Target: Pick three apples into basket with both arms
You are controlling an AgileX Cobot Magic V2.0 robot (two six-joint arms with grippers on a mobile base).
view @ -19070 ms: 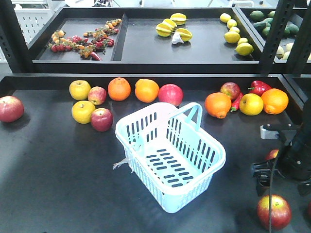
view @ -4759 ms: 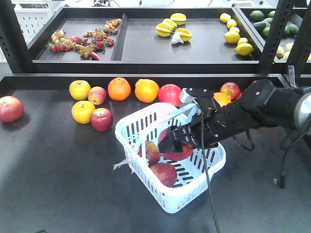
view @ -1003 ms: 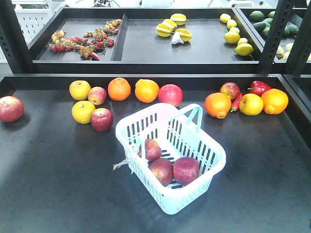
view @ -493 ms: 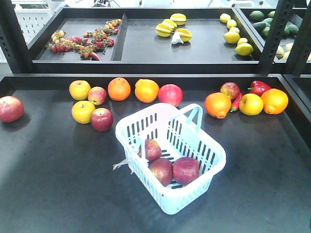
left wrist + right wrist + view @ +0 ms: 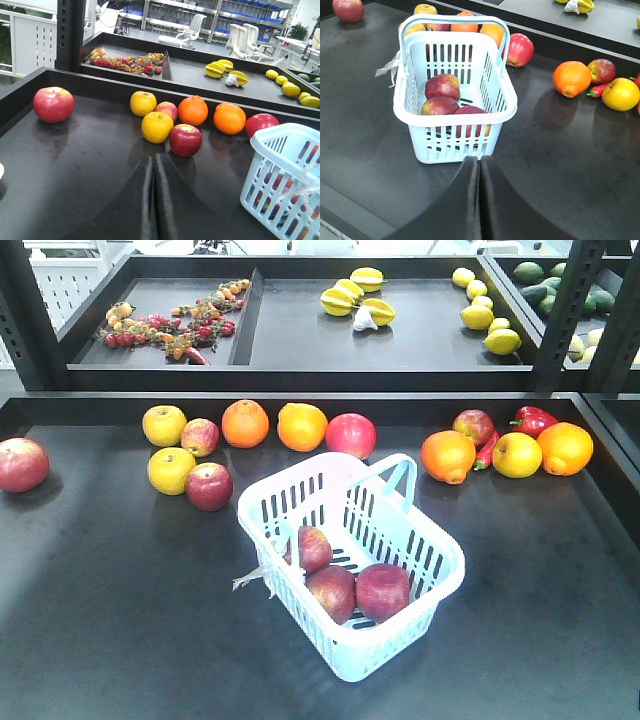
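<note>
While my arms stay out of the front view, my wrist cameras show both grippers. My left gripper (image 5: 153,165) has its two fingers pressed together with nothing in them. My right gripper (image 5: 479,167) is pressed together too, and it holds nothing.

The blue basket (image 5: 420,608) sits on the black table (image 5: 110,600). Three red apples lie inside it. One apple (image 5: 313,548) is near the back, one apple (image 5: 332,592) is in front of it, and one apple (image 5: 382,591) is just beside that one, touching it.

Behind the basket there are two oranges (image 5: 245,423), two yellow apples (image 5: 165,425) and more red apples (image 5: 209,486) on the table.
</note>
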